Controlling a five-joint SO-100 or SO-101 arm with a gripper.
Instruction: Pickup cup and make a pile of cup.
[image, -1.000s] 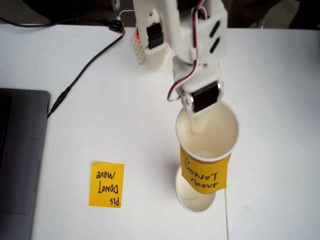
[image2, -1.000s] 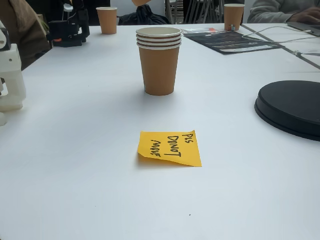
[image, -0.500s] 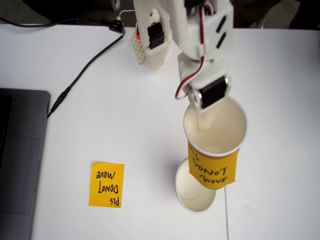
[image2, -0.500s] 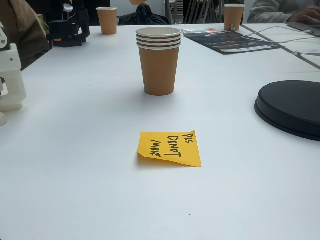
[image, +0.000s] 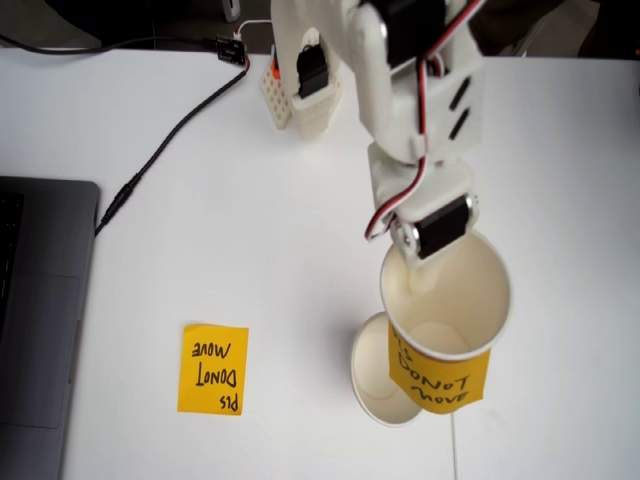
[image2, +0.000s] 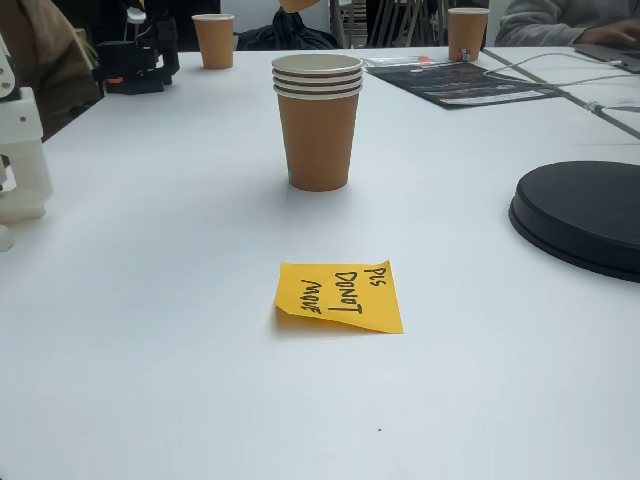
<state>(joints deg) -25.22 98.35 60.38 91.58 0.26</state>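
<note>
The jaws (image: 418, 272) pinch the rim of the cup (image: 445, 320), one finger inside it, holding it aloft just right of the plain cup (image: 375, 372) on the surface (image: 220, 230); light, thin paper that looks easily crushed, best held at the rim; its yellow note (image: 438, 372) reads "DO NOT MOVE".

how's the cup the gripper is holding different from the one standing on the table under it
The held cup carries a yellow handwritten note on its wall; the plain cup has none. The held cup is pinched at its rim by the gripper and looks raised, while the plain cup sits on the table untouched, partly hidden by the held one. Both are white, open side up, seemingly the same kind.
</note>
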